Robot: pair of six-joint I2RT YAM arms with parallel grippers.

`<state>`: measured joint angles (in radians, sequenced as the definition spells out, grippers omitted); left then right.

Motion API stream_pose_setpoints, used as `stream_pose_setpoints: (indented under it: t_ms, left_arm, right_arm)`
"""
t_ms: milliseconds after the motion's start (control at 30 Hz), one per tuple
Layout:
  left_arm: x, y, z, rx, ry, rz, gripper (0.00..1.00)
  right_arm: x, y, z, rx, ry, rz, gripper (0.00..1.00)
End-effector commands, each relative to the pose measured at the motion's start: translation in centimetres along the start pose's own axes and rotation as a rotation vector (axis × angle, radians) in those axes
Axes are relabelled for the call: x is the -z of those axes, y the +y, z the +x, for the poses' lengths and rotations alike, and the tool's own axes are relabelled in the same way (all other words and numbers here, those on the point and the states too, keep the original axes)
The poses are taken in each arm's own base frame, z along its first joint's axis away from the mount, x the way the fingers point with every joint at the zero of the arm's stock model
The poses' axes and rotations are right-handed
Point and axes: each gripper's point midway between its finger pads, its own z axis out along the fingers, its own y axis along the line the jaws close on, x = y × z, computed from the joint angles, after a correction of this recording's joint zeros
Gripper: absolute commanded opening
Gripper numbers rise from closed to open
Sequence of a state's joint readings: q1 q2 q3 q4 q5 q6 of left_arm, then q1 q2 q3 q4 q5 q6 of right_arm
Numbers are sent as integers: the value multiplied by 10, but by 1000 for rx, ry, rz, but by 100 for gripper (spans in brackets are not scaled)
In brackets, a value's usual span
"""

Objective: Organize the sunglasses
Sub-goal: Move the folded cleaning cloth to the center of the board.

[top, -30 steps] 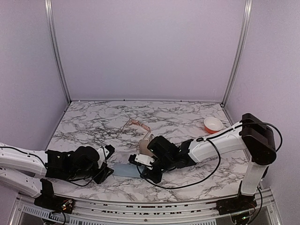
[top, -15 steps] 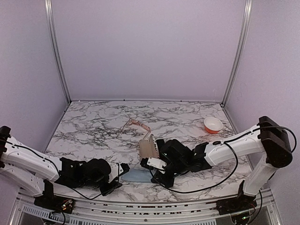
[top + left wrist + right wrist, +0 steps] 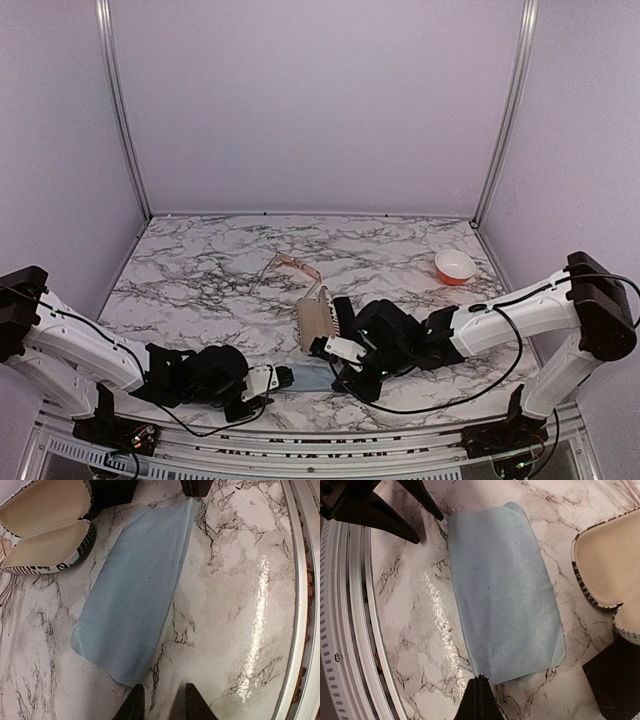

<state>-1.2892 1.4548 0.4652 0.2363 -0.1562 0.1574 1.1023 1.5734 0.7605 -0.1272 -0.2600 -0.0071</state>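
Observation:
The wire-framed sunglasses with pinkish lenses lie mid-table, far from both grippers. A pale blue cloth lies flat near the front edge. In the right wrist view my right gripper is shut, pinching one corner of the blue cloth. The left gripper is low at the opposite end. Its jaws stand narrowly apart over bare marble. One fingertip sits just at the corner of the blue cloth.
An open patterned case with a beige lining lies just behind the cloth, close to the right gripper. An orange bowl stands at the back right. The table's metal front rail runs close beside the left gripper.
The right gripper has slid to the right, and the blue cloth has moved with it. The left arm has swept right along the front edge to the cloth, its jaws narrowing.

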Motion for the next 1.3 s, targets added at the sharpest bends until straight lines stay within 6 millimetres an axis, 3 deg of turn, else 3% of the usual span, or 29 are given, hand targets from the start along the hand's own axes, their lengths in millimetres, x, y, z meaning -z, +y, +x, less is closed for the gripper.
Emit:
stream_pose_setpoints:
  t_ms: [0, 367, 633, 900, 1267]
  left_arm:
    - [-8, 2, -13, -104, -39, -22, 25]
    - [-27, 7, 6, -164, 42, -69, 14]
    - [-26, 6, 18, -175, 65, -71, 8]
    - [-15, 4, 15, -126, 29, -52, 21]
    - [-17, -7, 16, -112, 50, 15, 21]
  right_arm:
    - [4, 1, -5, -8, -25, 12, 0]
    - [5, 0, -5, -9, -23, 18, 0]
    - [8, -1, -8, -15, -33, 23, 0]
    - [11, -4, -8, -23, -30, 32, 0]
    - [9, -15, 4, -65, -6, 80, 0]
